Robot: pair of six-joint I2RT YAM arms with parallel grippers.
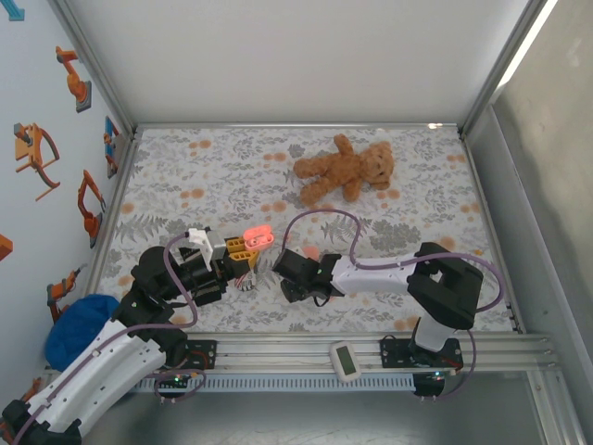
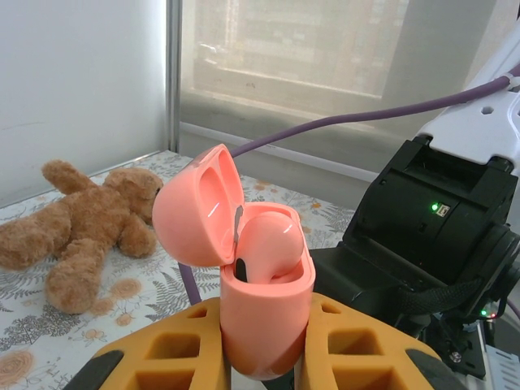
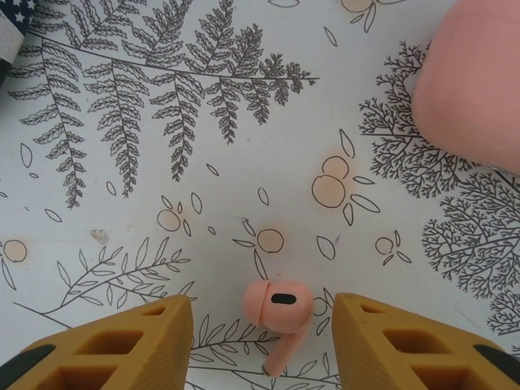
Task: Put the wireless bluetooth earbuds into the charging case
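Observation:
My left gripper (image 2: 264,351) is shut on the lower half of a salmon-pink charging case (image 2: 268,305), held upright above the table. Its lid (image 2: 195,210) is hinged open to the left. One pink earbud (image 2: 270,242) sits in the case. From above, the case (image 1: 258,235) stands just left of my right gripper (image 1: 298,269). My right gripper (image 3: 264,345) hangs low over the patterned table with its jaws apart. Another pink earbud (image 3: 278,307) lies on the cloth between the orange fingers (image 3: 122,348), with a gap on each side.
A brown teddy bear (image 1: 343,169) lies at the back of the table. A blurred pink rounded shape (image 3: 475,81) shows at the upper right of the right wrist view. A blue cloth (image 1: 79,329) lies off the table's left edge and a small white device (image 1: 346,360) on the front rail.

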